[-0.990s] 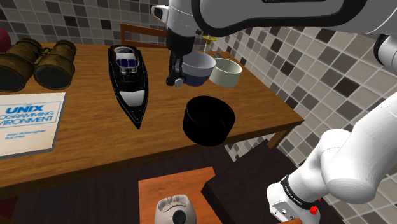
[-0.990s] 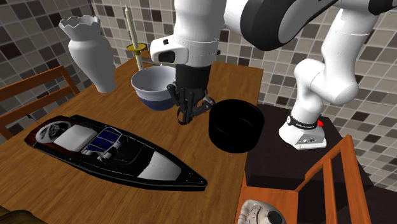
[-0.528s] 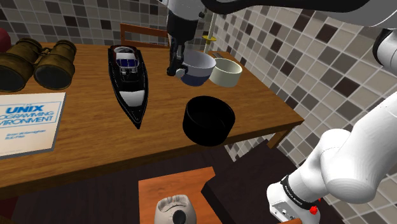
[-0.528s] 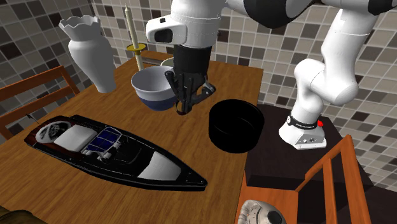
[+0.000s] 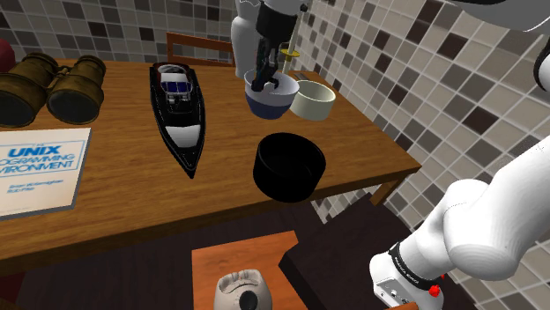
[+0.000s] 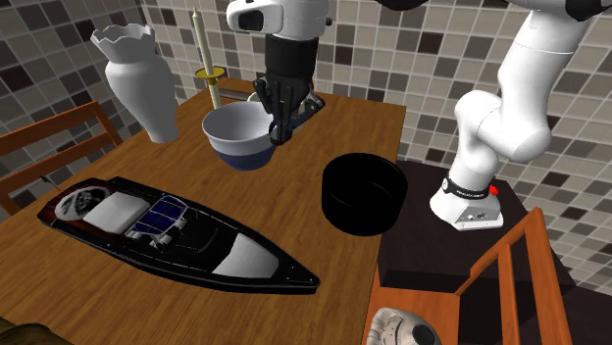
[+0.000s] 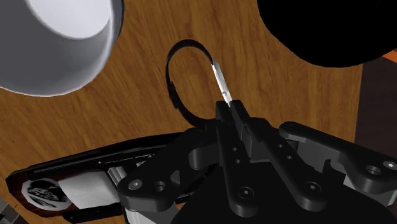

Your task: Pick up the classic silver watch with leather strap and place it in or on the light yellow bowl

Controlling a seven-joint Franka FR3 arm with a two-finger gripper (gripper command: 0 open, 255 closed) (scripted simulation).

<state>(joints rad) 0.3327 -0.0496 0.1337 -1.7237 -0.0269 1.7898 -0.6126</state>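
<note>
The watch (image 7: 219,76) is held clear of the wooden table (image 7: 140,108), pinched at the tips of the gripper (image 7: 228,107). The fingers are closed upon it by the silver case, seen edge-on, and the dark strap stands out beyond them as an open loop. In the shoulder view the gripper (image 5: 259,85) is seen over the blue-and-white bowl (image 5: 270,102). The light yellow bowl (image 5: 313,99) lies just beside that bowl, toward the view's right. The dial cannot be made out; it may be turned away from the camera.

The watch is judged to be light and its strap flexible, so it could swing or twist in so narrow a grip, and the smooth metal could slip. A fuller hold across the case would be the surer one. A low, gentle release into the bowl is called for.

On the book (image 5: 40,167) "UNIX" can be read, with "…OGRAMMING" and "…VIRONMENT" beneath it; the smaller line is not legible.
</note>
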